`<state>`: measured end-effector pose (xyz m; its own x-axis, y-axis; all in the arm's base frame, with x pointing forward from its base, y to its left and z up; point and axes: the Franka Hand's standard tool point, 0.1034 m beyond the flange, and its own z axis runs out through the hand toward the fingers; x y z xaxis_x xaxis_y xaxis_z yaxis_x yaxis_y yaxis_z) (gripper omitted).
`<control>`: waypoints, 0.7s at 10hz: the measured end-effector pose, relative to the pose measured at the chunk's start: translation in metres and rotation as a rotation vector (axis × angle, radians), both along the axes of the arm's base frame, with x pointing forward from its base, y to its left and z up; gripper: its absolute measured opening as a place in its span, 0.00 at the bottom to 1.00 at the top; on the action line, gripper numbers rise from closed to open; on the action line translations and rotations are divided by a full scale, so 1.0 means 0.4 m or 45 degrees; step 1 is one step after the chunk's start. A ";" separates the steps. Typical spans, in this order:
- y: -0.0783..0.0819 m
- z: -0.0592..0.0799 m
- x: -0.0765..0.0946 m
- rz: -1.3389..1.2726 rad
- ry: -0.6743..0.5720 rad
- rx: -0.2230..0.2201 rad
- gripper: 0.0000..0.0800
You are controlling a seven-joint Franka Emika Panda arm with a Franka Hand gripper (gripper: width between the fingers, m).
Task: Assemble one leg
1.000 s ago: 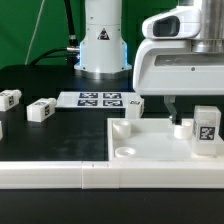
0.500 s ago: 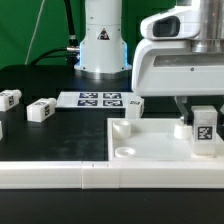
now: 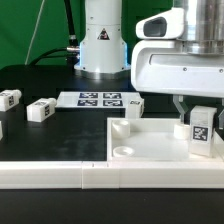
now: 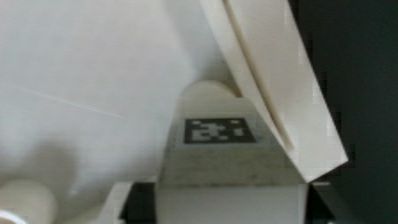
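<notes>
here the gripper (image 3: pixel 187 108) hung low over the far right part of the big white panel (image 3: pixel 150 148), at the exterior view's right, under the arm's bulky white wrist housing (image 3: pixel 180 62). a dark finger (image 3: pixel 179 107) showed on one side of the leg (image 3: pixel 203 131); the other finger was partly visible on the other side of that block, and the jaws were clamped on it. in the wrist view the leg (image 4: pixel 221 140) lay between the two dark fingertips (image 4: pixel 130 203) at the picture's edge, its marker tag facing the camera, with the white panel (image 4: pixel 89 80) beyond it.

the leg stood upright on the panel near its right corner, tag face toward the exterior camera. on the same panel a short white stub (image 3: pixel 120 128) rose at the far left corner, and a round socket (image 3: pixel 125 152) sat at the near left corner. a long white rail (image 3: pixel 60 176) ran along the near side of the table, touching the panel's near edge.

further off, on the black table (image 3: pixel 55 130), the marker board (image 3: pixel 99 99) lay flat in front of the robot base (image 3: pixel 103 45). four other small white blocks were scattered around: one (image 3: pixel 41 110) to the left of the marker board, one (image 3: pixel 10 98) near the far left edge, one partly cut off at the exterior view's left edge, and one (image 3: pixel 134 106) just beside the marker board's right end, behind the panel. all four stood well apart from the gripper.
</notes>
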<state>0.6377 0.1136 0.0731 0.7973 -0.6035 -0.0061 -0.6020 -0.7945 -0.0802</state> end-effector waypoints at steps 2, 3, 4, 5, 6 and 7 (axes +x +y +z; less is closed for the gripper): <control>-0.006 -0.001 0.002 -0.379 0.007 0.042 0.36; -0.006 -0.001 0.000 -0.502 0.011 0.050 0.36; -0.007 -0.002 -0.001 -0.715 0.029 0.065 0.36; -0.007 -0.003 -0.002 -0.857 0.039 0.072 0.36; -0.005 -0.003 -0.003 -0.992 0.050 0.079 0.36; -0.004 -0.004 -0.004 -1.149 0.062 0.084 0.36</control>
